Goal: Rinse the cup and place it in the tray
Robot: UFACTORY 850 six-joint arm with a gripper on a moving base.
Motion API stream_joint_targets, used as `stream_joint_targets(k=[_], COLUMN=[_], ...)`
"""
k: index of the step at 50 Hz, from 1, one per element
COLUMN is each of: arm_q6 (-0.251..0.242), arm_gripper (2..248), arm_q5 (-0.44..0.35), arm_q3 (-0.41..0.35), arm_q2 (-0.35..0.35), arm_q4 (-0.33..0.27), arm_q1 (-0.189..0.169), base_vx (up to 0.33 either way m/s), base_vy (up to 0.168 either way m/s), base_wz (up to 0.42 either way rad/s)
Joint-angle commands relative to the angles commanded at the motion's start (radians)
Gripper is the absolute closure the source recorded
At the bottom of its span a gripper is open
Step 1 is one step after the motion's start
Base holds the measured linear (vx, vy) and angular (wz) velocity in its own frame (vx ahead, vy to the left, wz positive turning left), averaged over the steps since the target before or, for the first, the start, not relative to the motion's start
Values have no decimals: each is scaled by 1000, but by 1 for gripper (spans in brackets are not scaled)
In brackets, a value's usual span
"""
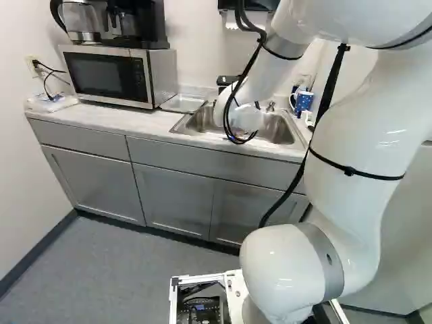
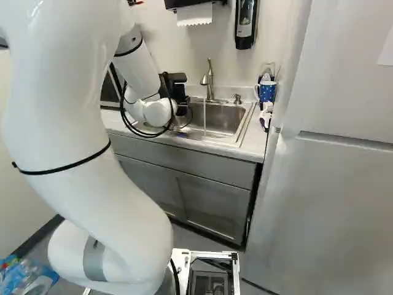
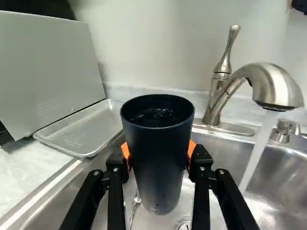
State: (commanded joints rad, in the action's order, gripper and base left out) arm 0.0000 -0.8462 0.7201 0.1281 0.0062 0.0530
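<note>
At the sink my gripper (image 2: 183,106) shows only partly in the right base view, dark against the wrist. In the wrist view the gripper (image 3: 159,150) is shut on a dark navy cup (image 3: 156,170), an orange pad pressed to each side. The cup is upright over the sink (image 3: 216,151), with what looks like liquid inside. Water (image 3: 258,153) runs from the faucet (image 3: 273,86) beside the cup, not into it. The metal tray (image 3: 86,130) lies on the counter beside the sink, with nothing visible in it.
A microwave (image 1: 111,75) with a coffee maker on top stands beyond the tray. The faucet handle (image 3: 225,60) rises behind the sink. A blue cup (image 2: 266,91) stands right of the sink, near the refrigerator (image 2: 331,184). The counter edge (image 1: 162,138) runs before the sink.
</note>
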Motion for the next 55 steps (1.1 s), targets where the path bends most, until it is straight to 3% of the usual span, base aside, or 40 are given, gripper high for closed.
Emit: stream_joint_targets(k=[14,55], arm_q6=[0,0], arm_gripper=[125,125], arm_q5=[25,87], arm_q3=[37,68], arm_q2=[4,-53], arm_q4=[0,0], arm_q1=[35,64], base_vx=[0,0], base_vy=[0,0], base_wz=[0,0])
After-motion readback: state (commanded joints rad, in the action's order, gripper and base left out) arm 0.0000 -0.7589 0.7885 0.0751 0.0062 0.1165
